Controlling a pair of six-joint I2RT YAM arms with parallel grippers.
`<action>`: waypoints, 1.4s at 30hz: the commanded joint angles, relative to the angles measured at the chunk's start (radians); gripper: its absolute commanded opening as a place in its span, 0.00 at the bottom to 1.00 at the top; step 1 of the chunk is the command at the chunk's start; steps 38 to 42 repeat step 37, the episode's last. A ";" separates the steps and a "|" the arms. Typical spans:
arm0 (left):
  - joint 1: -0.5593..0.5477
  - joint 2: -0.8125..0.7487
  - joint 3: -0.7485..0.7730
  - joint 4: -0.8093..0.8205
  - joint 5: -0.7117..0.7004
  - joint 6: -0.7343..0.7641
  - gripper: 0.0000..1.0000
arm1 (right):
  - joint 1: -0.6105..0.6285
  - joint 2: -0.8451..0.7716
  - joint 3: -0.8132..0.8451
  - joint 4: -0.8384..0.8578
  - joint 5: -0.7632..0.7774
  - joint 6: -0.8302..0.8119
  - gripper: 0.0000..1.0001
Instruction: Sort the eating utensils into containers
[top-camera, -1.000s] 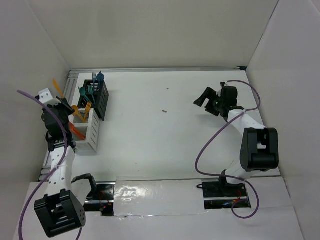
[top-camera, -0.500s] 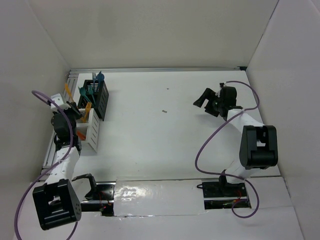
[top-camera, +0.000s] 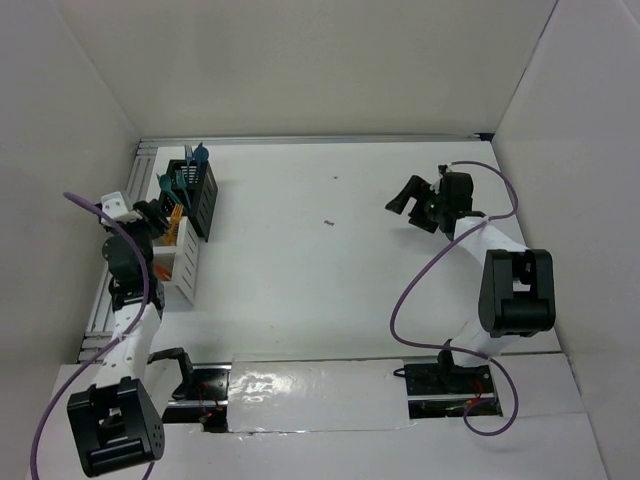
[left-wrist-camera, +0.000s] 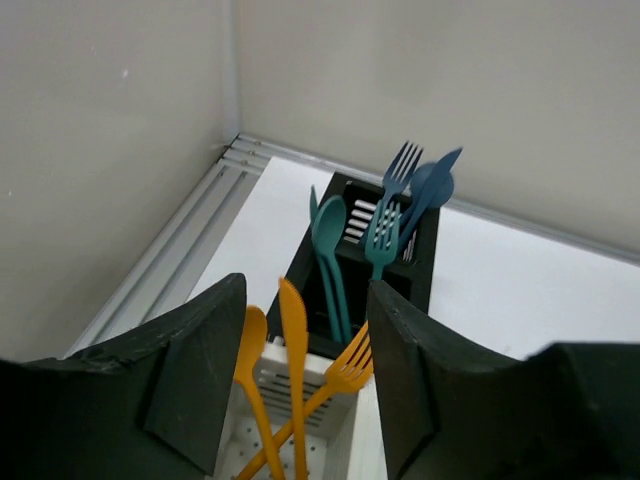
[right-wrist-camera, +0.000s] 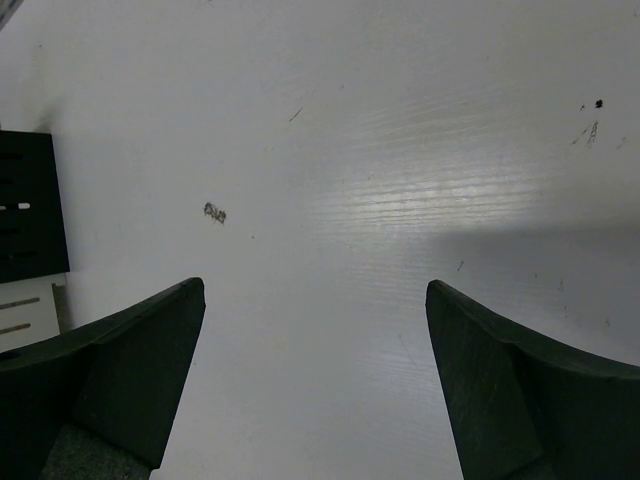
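Observation:
My left gripper (top-camera: 155, 222) hangs open just above the white container (top-camera: 180, 262) at the left edge. In the left wrist view an orange knife (left-wrist-camera: 293, 360), an orange spoon (left-wrist-camera: 248, 370) and an orange fork (left-wrist-camera: 350, 372) stand in that white container (left-wrist-camera: 352, 432), loose between the left gripper's (left-wrist-camera: 305, 290) spread jaws. Behind it the black container (left-wrist-camera: 420, 262) holds a teal spoon (left-wrist-camera: 328, 225), a teal fork (left-wrist-camera: 383, 235) and other teal utensils. My right gripper (top-camera: 412, 195) hovers open over bare table at the right, nothing between its jaws.
A metal rail (top-camera: 140, 170) runs along the left and far table edges, right beside the containers. White walls close in the table on three sides. The right wrist view catches the black container (right-wrist-camera: 25, 200) at its left edge and a small dark speck (right-wrist-camera: 214, 212) on the table.
The left gripper came down over the white container and opened. The orange utensil it held now stands in that container. The right arm stayed put.

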 joint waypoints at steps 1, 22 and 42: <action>0.007 -0.030 0.071 0.021 0.016 0.016 0.65 | -0.005 0.002 0.043 0.048 -0.020 -0.011 0.98; -0.079 -0.217 0.491 -0.840 0.715 0.030 1.00 | 0.016 -0.418 -0.042 0.103 0.087 -0.190 1.00; -0.231 -0.321 0.355 -0.981 0.712 0.010 1.00 | 0.084 -0.892 -0.368 0.034 0.176 -0.127 1.00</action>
